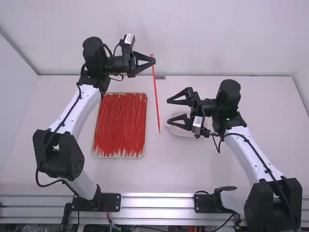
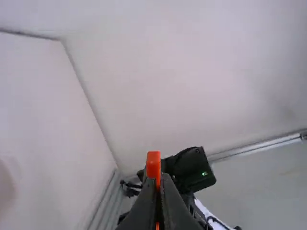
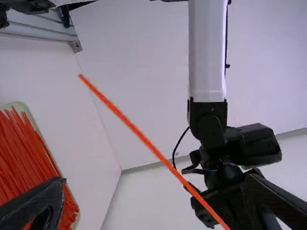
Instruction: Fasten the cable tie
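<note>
Orange-red and thin as a straw, the single cable tie (image 1: 156, 94) sticks out nearly level from the left gripper (image 1: 146, 62). That gripper is pressed together on the tie near one end, so a short stub pokes out past the fingertips in the left wrist view. Held up like this, clear of the table (image 1: 270, 96), the strip has its whole free length exposed, which looks meant to give the other arm something to catch. The right gripper (image 1: 170, 112) sits just beside the tie's free part with its fingers spread wide and nothing between them. It faces the strip, a stance that suits taking the loose tip so it can be bent round and fed through the far end. The tie lies between that gripper and the tray (image 1: 118, 156), which holds a dense pile of spare ties (image 1: 120, 124) of the same colour. From the right wrist view the strip reads as a straight, unbent line with no loop formed, so the fastening is not yet begun. Whether the pinched end is the locking head is too small to tell.
</note>
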Controlling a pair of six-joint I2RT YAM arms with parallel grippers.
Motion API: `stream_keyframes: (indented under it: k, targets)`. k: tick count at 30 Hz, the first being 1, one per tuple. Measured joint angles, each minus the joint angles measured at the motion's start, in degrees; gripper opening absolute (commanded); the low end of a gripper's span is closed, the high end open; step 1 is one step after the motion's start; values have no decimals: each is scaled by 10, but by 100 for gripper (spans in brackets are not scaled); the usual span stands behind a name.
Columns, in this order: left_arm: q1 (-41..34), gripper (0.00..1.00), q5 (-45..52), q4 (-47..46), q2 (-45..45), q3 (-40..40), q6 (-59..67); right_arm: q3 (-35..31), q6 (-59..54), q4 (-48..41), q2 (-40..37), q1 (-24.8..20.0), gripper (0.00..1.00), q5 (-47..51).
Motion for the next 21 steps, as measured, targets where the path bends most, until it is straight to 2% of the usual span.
stream_keyframes:
  k: [7, 14, 16, 17, 20, 21]
  targets:
    - [0, 2, 3, -33, 0, 0, 0, 0, -40, 0, 0, 2, 99, 0]
    - [-14, 2, 5, -97, 0, 0, 27, 0, -81, 0, 0, 45, 98, 0]
    - [-16, 2, 5, -108, 0, 0, 35, 0, -90, 1, 0, 57, 83, 0]
    - [-16, 2, 5, -109, 0, 0, 36, 0, -89, 1, 0, 59, 82, 0]
    - [-16, 2, 5, -116, 0, 0, 45, 0, -94, 1, 0, 66, 62, 0]
    - [-16, 2, 5, -117, 0, 0, 46, 0, -96, 1, 0, 66, 60, 0]
